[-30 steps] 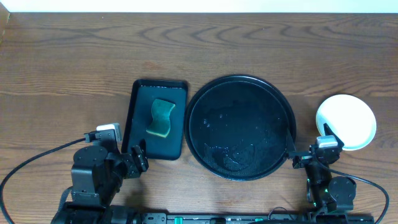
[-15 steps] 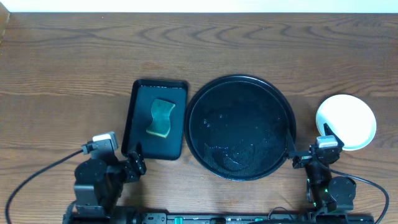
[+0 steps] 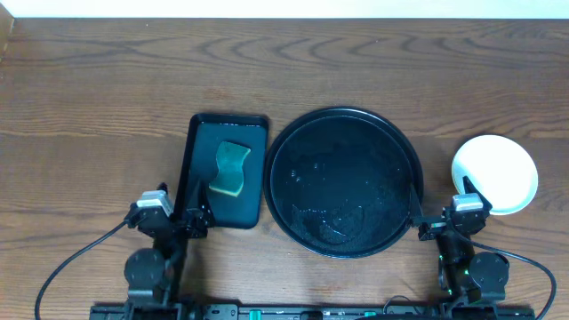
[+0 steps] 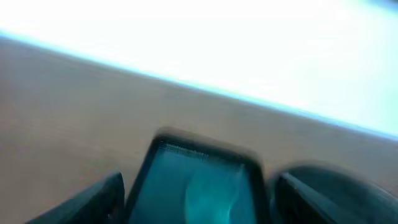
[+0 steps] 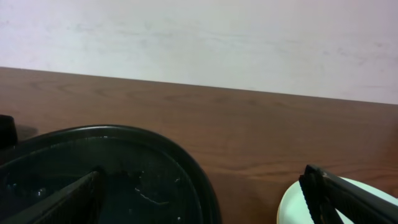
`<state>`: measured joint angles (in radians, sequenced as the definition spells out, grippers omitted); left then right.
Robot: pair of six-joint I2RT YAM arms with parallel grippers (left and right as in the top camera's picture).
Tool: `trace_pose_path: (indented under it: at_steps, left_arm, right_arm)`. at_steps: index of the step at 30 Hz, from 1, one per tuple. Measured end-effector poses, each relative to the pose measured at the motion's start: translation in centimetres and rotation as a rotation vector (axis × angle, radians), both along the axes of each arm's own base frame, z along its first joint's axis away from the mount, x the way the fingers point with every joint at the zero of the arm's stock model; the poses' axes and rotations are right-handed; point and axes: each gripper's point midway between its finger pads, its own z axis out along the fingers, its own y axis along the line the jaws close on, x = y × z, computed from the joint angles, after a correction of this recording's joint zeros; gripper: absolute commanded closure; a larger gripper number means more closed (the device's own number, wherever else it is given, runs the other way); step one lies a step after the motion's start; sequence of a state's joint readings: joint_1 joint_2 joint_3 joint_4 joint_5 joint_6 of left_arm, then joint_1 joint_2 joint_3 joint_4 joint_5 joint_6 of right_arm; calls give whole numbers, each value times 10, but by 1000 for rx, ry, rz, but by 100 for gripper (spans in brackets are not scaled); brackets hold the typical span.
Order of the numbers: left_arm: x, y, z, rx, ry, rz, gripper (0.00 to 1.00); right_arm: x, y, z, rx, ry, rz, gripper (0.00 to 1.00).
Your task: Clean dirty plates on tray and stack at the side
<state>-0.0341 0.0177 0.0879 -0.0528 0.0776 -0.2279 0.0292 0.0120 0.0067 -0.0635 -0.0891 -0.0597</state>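
Note:
The round black tray (image 3: 345,124) lies mid-table; it holds no plates, only wet streaks. It also shows in the right wrist view (image 5: 186,162). A pale plate or stack of plates (image 3: 494,174) sits on the bare wood to the tray's right; I cannot tell how many. Its edge shows in the right wrist view (image 5: 291,208). My right gripper (image 3: 440,200) (image 5: 202,193) is open and empty, straddling the gap between tray rim and plate. My left gripper (image 3: 189,213) (image 4: 199,199) is open and empty at the near end of the rectangular tray.
A rectangular black tray (image 3: 200,142) stands left of the round tray and holds a green and yellow sponge (image 3: 230,168). The left wrist view is blurred; it shows that tray (image 4: 146,180) and sponge (image 4: 211,196) ahead. A white wall runs along the back edge.
My left arm has moved slightly toward the table's back edge and swung right, so its gripper now faces the rectangular tray. The right arm, plates and trays have not moved.

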Motion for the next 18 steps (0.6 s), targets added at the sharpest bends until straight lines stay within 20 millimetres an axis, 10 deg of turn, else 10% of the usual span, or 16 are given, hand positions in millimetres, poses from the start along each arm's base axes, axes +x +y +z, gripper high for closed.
trace_pose_path:
  at_steps: [18]
  left_arm:
    - [4, 2, -27, 125, 28, 1, 22]
  right_arm:
    - [0, 0, 0, 0, 0, 0, 1]
